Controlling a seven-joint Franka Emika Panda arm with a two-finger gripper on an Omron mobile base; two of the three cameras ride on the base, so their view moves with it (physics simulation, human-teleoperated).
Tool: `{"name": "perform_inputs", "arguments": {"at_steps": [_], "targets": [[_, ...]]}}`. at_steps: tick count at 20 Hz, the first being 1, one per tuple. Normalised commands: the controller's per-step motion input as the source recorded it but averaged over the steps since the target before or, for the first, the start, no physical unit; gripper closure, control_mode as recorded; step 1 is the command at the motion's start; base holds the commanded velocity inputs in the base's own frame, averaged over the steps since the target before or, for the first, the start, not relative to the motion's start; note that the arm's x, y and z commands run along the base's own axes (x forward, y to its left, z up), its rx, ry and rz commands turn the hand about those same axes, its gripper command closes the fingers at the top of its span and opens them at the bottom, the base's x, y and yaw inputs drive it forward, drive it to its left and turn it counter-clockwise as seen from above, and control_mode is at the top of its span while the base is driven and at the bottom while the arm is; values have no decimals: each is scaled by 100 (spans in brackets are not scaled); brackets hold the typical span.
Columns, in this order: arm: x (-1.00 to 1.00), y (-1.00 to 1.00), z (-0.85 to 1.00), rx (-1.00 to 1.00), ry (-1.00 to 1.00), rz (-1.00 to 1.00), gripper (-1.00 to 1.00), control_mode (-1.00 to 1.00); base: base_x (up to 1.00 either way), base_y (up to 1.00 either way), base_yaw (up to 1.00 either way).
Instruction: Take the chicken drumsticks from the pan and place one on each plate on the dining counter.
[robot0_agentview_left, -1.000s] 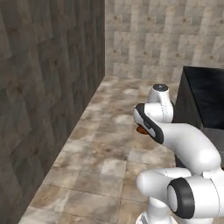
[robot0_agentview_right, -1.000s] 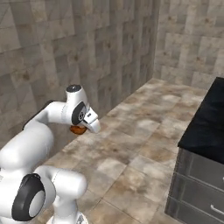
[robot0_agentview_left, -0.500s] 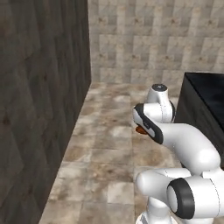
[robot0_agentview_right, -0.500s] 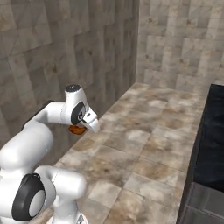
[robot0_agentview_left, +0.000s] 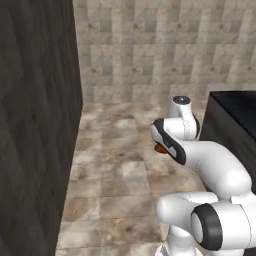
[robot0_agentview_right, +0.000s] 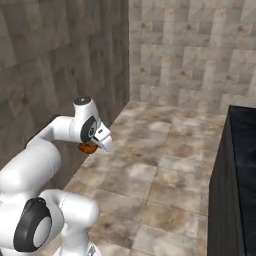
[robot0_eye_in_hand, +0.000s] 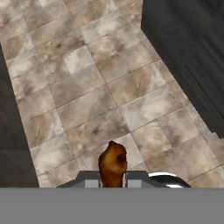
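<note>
A beige and brown tiled floor (robot0_agentview_left: 120, 190) is seen spreading across the scene, bounded at the far side by a wall of matching stone tiles (robot0_agentview_left: 150, 50) and along one side by a darker grey tiled wall (robot0_agentview_left: 30, 125). A dark block with a glossy black top (robot0_agentview_right: 240, 170) is shown at the right edge of both base views; its grey panelled side is seen in the hand view toward the upper right corner (robot0_eye_in_hand: 192, 57). Whether this block is the dining desk cannot be told from these views. The white arm (robot0_agentview_left: 210, 165) is folded up in front of the base, with its dark-banded wrist held above the floor, well clear of the black-topped block. The end effector (robot0_eye_in_hand: 112, 173) is held closed on a chicken drumstick (robot0_eye_in_hand: 113, 162), which is gripped between the two fingers with its reddish-brown body standing up from between them in the hand view. In the left base view the same drumstick is seen as a small orange-brown patch (robot0_agentview_left: 160, 148) just under the wrist, mostly hidden by the arm; in the right base view it shows as a brown lump (robot0_agentview_right: 88, 147) directly below the wrist. The drumstick is carried in the air over the floor tiles, touching nothing but the fingers. A dark strip along the left edge of the hand view (robot0_eye_in_hand: 11, 144) is too plain to be identified.
</note>
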Motion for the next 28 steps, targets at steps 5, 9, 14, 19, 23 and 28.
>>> {"name": "perform_inputs", "arguments": {"at_steps": [5, 9, 14, 19, 23, 28], "targets": [[0, 0, 0, 0, 0, 0, 100, 100, 98, 36, -34], [0, 0, 0, 0, 0, 0, 100, 100, 98, 33, -33], [0, 0, 0, 0, 0, 0, 100, 100, 99, 35, -30], [0, 0, 0, 0, 0, 0, 100, 100, 100, 38, -28], [0, 0, 0, 0, 0, 0, 100, 100, 100, 38, -29], [0, 0, 0, 0, 0, 0, 100, 100, 100, 38, -29]]}}
